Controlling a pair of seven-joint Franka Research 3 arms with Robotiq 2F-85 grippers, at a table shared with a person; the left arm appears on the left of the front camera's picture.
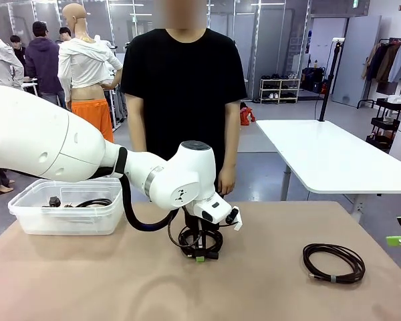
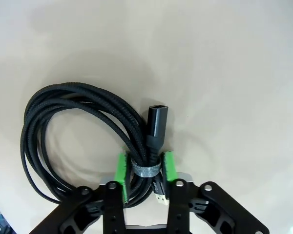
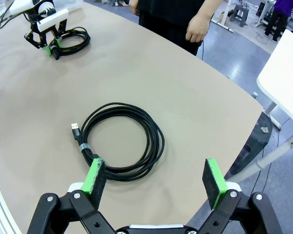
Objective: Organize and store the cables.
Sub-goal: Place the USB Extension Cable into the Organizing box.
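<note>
L gripper (image 2: 145,168) clamped on coil (image 2: 31,131) at strap (image 2: 146,171), right of bin (image 1: 67,221); loose loops may snag bin rim. R gripper (image 3: 154,170) jaws apart.

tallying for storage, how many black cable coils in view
3: black cord coil in clear plastic bin, braided black coil in left hand, smooth black coil at table right. Bin may hide more.

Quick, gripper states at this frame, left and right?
Left gripper: closed on the braided cable coil.
Right gripper: open, holding nothing.
</note>
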